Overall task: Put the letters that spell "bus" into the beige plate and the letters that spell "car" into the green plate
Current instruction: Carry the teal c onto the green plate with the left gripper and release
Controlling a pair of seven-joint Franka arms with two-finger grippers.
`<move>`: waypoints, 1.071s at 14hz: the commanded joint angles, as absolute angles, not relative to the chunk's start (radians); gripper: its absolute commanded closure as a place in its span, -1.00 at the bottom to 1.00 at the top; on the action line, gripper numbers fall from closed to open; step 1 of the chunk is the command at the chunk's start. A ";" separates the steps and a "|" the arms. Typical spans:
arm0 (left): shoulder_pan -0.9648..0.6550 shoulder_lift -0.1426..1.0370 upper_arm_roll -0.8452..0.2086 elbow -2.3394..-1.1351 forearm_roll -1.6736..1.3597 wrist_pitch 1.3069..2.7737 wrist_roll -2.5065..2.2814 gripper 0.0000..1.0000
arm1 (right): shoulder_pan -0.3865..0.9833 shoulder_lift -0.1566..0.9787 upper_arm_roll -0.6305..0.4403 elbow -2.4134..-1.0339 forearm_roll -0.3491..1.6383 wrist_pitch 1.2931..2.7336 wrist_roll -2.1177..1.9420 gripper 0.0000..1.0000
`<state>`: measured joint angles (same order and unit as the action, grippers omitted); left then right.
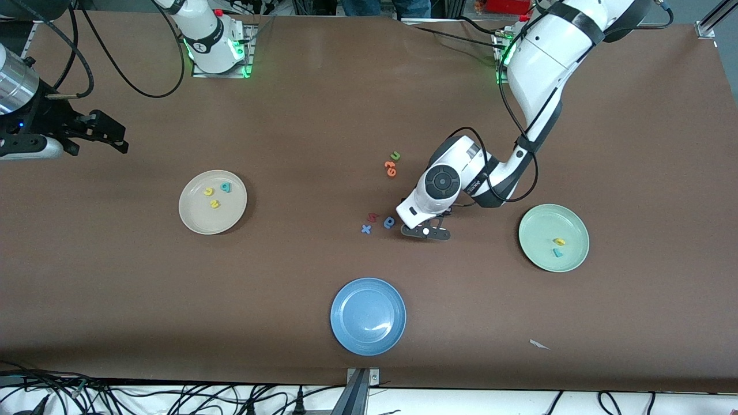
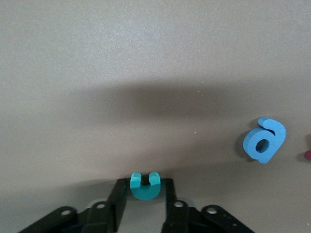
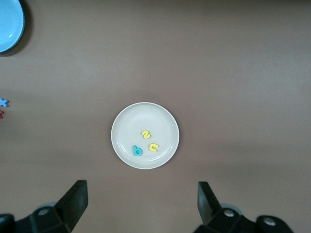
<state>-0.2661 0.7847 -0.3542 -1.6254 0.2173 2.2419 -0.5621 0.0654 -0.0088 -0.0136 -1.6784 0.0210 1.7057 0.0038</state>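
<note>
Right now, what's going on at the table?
The left gripper is down at the table among the loose letters, its fingers either side of the teal c. The green plate already holds the yellow a and teal r. The beige plate holds the teal b, yellow u and yellow s. The right gripper waits open, above the beige plate.

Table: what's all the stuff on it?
beige plate: one, cream, toward right arm's end
bus letters: three, two yellow, one teal, in beige plate
green plate: one, mint, toward left arm's end
a, r: yellow, teal, in green plate
blue plate: one, nearest camera
c: one, teal, on table
loose letters: several, green, orange, red, blue, mid-table
paper scrap: one, white
left gripper: at c
right gripper: waiting, fingers open, above beige plate
</note>
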 commanded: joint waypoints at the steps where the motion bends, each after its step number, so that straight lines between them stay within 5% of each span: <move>1: -0.279 0.805 -0.348 -1.603 0.227 2.250 -0.581 0.49 | 0.063 0.002 -0.009 -1.649 0.002 1.695 0.012 -1.00; 8: -0.267 0.804 -0.347 -1.588 0.233 2.281 -0.589 0.66 | 0.061 0.011 -0.009 -1.647 -0.005 1.712 0.011 -1.00; 15: -0.068 0.717 -0.339 -1.529 0.238 2.063 -0.364 0.74 | 0.060 -0.003 -0.015 -1.647 -0.003 1.668 0.011 -1.00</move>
